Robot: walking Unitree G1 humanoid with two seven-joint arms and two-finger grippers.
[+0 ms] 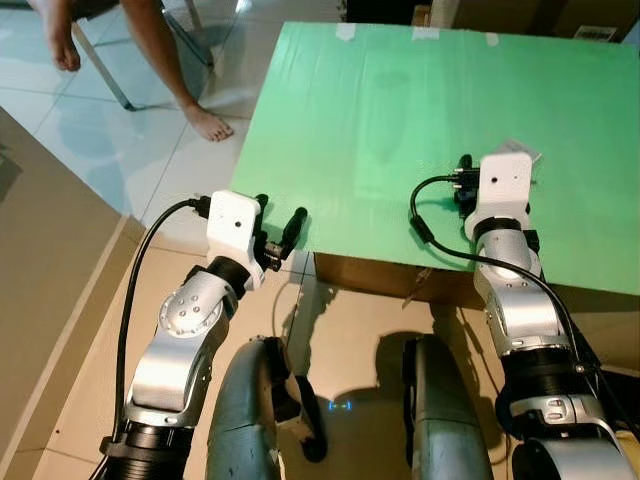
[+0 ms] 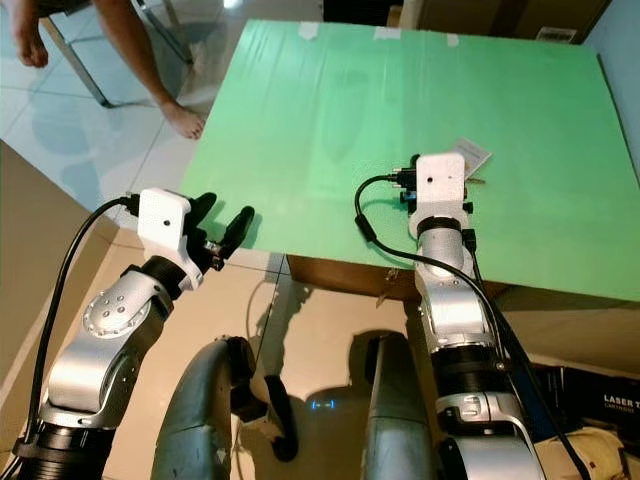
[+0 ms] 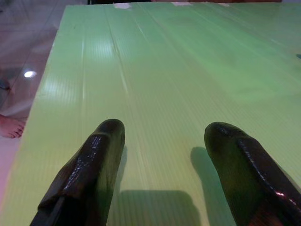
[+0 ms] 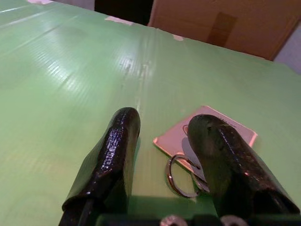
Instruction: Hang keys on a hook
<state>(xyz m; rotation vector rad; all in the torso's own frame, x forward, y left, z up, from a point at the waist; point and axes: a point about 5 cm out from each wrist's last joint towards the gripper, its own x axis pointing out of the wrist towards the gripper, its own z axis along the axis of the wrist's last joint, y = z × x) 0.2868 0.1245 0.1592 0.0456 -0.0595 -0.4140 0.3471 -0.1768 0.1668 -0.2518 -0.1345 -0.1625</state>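
One thin silver key ring (image 4: pixel 181 175) beside a flat, pale pinkish rectangular card (image 4: pixel 207 134) lies on the green corrugated plastic tabletop (image 1: pixel 400 130), toward its right side. Just over it, the right gripper (image 4: pixel 164 141) holds its black fingers parted, the ring between them, gripping nothing. At the table's near left edge, the left gripper (image 3: pixel 164 155) hovers spread and empty.

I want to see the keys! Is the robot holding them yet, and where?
No, nothing is held. The right pincer is open above the key ring and the card on the green table. The left pincer is open too.
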